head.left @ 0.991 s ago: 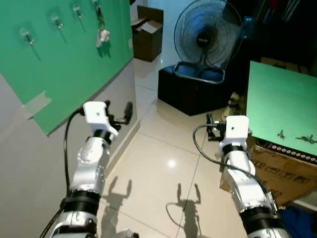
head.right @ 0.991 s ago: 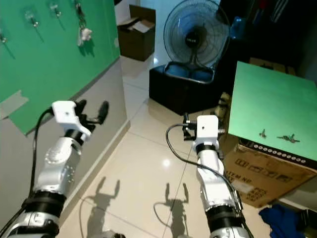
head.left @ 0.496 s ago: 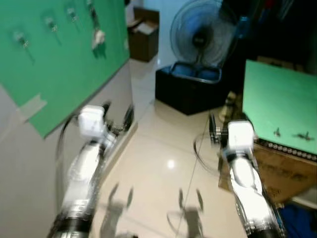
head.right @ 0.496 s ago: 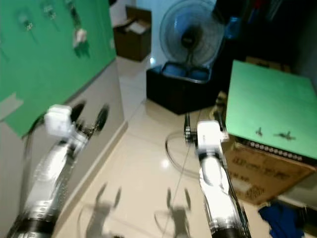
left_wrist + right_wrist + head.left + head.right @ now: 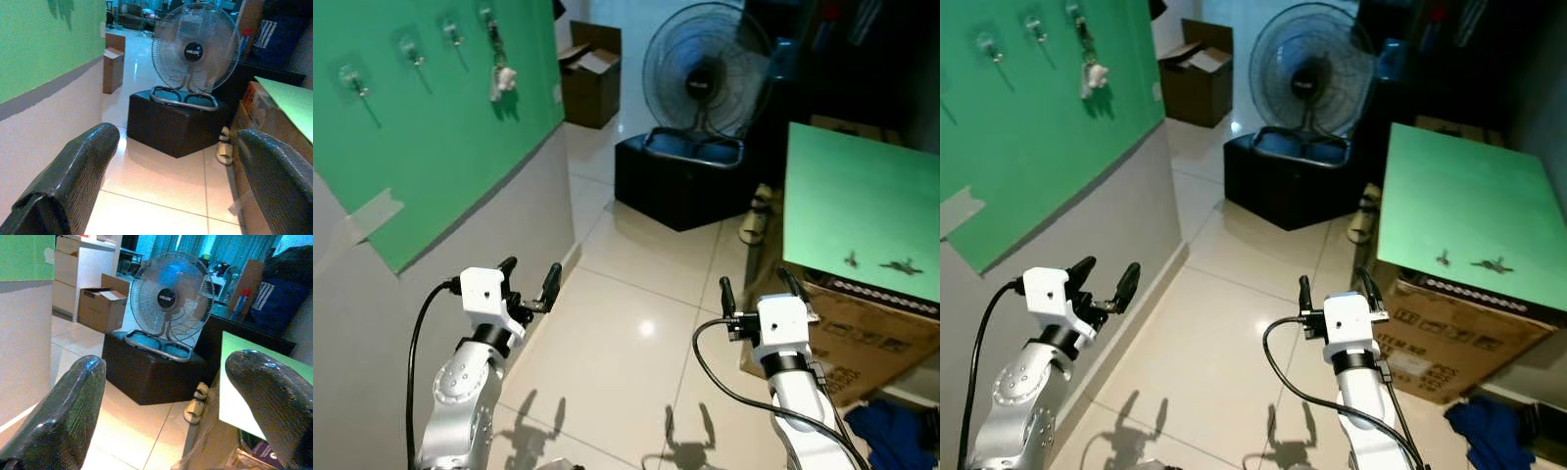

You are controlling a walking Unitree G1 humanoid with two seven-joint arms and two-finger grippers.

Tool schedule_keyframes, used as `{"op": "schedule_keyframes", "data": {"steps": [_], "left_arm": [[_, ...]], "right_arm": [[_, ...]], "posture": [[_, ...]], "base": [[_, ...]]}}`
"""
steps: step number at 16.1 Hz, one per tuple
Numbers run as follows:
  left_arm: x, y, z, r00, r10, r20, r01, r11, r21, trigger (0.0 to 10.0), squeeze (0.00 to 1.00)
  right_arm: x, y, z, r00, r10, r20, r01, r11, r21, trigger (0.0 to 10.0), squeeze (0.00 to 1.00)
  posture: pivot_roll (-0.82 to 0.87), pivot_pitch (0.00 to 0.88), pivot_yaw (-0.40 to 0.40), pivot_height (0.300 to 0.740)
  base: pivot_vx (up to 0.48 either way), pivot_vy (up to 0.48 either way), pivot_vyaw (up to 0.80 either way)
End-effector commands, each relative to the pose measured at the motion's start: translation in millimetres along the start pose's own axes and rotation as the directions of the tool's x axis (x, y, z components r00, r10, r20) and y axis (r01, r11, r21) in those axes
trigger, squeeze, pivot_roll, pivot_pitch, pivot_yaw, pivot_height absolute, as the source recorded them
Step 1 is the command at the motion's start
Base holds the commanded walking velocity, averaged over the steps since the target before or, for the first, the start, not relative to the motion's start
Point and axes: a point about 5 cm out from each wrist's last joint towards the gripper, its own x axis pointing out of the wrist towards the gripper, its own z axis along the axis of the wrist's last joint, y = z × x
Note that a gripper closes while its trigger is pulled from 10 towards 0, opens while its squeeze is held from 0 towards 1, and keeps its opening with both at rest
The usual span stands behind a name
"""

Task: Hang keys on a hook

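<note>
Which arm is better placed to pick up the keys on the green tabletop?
Right: the right tool is open on the side of the green tabletop where the keys lie; the left tool is by the wall.

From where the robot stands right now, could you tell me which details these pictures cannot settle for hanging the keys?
- The keys on the green-topped box: too small in the eye views to count or see a ring.
- The item on the far hook of the green wall panel: too small to identify.
- The near hooks: shape too small to make out.
- The green panel: cut off by the left and top edges.
- Both arms, left gripper and right gripper: cut off at the bottom edge.
</note>
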Motion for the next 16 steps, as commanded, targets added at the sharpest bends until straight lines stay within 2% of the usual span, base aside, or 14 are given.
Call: {"op": "schedule_keyframes", "data": {"steps": [1,2,5,9,16], "left_arm": [[6.5,-2.5,1,1.0,-0.012,-0.008,0.012,1.0,-0.003,10.0,0.0],[8.6,-4.4,1,1.0,-0.021,-0.015,0.021,1.0,-0.002,10.0,0.0],[21.1,-11.5,5,0.997,-0.058,-0.041,0.061,0.995,0.082,10.0,0.0],[27.4,-15.9,4,0.991,-0.111,-0.078,0.121,0.981,0.149,10.0,0.0],[35.7,-15.3,8,0.984,-0.148,-0.097,0.164,0.968,0.191,10.0,0.0]], "right_arm": [[6.3,1.9,6,1.0,0.007,0.018,-0.006,1.0,-0.003,10.0,0.0],[8.3,1.2,7,1.0,-0.002,0.014,0.002,1.0,0.01,10.0,0.0],[14.2,0.8,6,1.0,0.007,-0.006,-0.006,1.0,0.02,10.0,0.0],[19.1,4.0,2,0.999,0.014,-0.035,-0.012,0.999,0.037,10.0,0.0],[21.6,11.4,-1,0.999,0.01,-0.051,-0.007,0.998,0.056,10.0,0.0]], "posture": [[-0.09,0.0,0.018,0.727],[-0.1,0.0,0.021,0.727],[-0.09,0.0,0.033,0.727],[-0.1,0.0,0.052,0.727],[-0.1,0.0,0.078,0.727]], "base": [[0.0,0.0,0.0],[0.0,0.0,0.0],[0.0,0.0,0.0],[0.0,-0.48,0.0],[0.0,-0.48,0.0]]}}
